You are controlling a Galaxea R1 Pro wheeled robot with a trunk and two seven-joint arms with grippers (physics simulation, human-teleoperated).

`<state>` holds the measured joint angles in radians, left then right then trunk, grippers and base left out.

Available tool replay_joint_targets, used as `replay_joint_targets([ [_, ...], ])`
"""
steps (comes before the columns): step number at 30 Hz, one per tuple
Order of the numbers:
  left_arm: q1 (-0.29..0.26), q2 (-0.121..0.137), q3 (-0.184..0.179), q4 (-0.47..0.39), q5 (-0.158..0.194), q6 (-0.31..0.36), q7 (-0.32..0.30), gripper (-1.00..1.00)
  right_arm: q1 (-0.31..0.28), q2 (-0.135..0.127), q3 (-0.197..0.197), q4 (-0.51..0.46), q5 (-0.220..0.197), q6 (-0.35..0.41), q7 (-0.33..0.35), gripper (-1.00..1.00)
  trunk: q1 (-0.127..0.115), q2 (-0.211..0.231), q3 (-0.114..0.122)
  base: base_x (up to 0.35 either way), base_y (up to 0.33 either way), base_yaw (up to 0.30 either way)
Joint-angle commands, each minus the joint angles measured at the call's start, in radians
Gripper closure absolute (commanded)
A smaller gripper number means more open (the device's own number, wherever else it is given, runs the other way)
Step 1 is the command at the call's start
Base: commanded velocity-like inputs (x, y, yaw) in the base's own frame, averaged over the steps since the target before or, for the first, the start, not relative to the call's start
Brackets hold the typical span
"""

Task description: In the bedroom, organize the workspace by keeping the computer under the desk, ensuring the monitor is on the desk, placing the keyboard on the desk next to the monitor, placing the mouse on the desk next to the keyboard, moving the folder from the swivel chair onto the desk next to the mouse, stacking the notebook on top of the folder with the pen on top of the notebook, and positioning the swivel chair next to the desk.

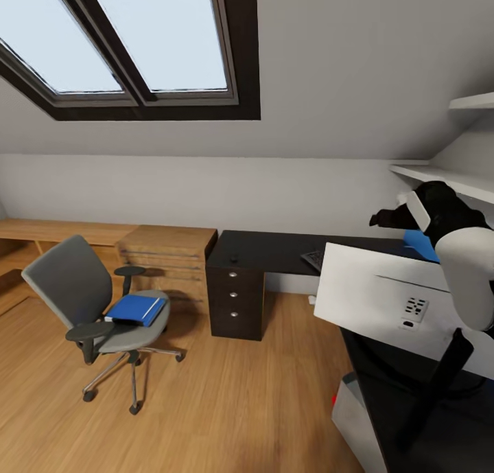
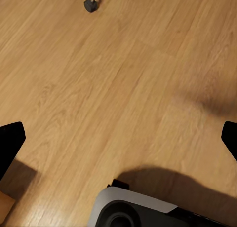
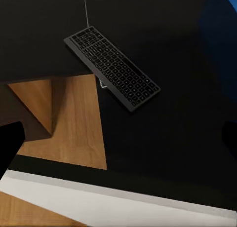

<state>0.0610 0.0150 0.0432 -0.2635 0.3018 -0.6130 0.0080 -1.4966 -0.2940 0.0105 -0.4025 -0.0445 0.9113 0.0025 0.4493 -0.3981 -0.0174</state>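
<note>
Head view, near to far. At 4 o'clock the monitor [image 1: 374, 308] stands on the desk [image 1: 274, 250], white back facing the camera, its thin black neck running down toward 5 o'clock. The light grey computer [image 1: 353, 418] corner shows low beside the desk edge at 5 o'clock.

The right arm's white forearm is raised at 3 o'clock above the monitor, reaching forward over the desk with the black wrist and right gripper [image 1: 387, 217] pointing toward 9 o'clock. Right wrist view: finger tips [image 3: 10, 143] sit dark at both frame edges, wide apart, nothing between them; spread open over the desk top.

The keyboard [image 3: 111, 67] lies diagonal on the black top, its corner peeking past the monitor in head view. The small mouse [image 1: 234, 258] sits on the desk above the drawer unit.

Left wrist view: left gripper fingers [image 2: 11, 140] wide apart, empty, hanging over wood floor [image 2: 118, 89], with one chair caster in view.

At 8 o'clock, the swivel chair [image 1: 75, 287] stands well apart from the desk with the blue folder [image 1: 136, 309] flat on its seat. A wooden chest of drawers [image 1: 168, 257] touches the desk's end.
</note>
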Motion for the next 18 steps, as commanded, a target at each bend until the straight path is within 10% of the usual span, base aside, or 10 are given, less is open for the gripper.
replay_joint_targets([
  [1, 0.0, 0.0, 0.004, -0.002, -0.004, 0.0, 0.001, -1.0, -0.001, 0.0, 0.001, 0.009, -0.003, 0.004, 0.0, -1.0, 0.001, -0.002, -0.002, 0.025, 0.0, 0.0],
  [18, 0.0, 0.0, 0.004, -0.002, -0.004, -0.001, 0.001, -1.0, 0.001, 0.0, 0.003, 0.057, 0.001, -0.001, 0.001, -1.0, 0.001, -0.002, -0.002, 0.005, 0.003, 0.0],
])
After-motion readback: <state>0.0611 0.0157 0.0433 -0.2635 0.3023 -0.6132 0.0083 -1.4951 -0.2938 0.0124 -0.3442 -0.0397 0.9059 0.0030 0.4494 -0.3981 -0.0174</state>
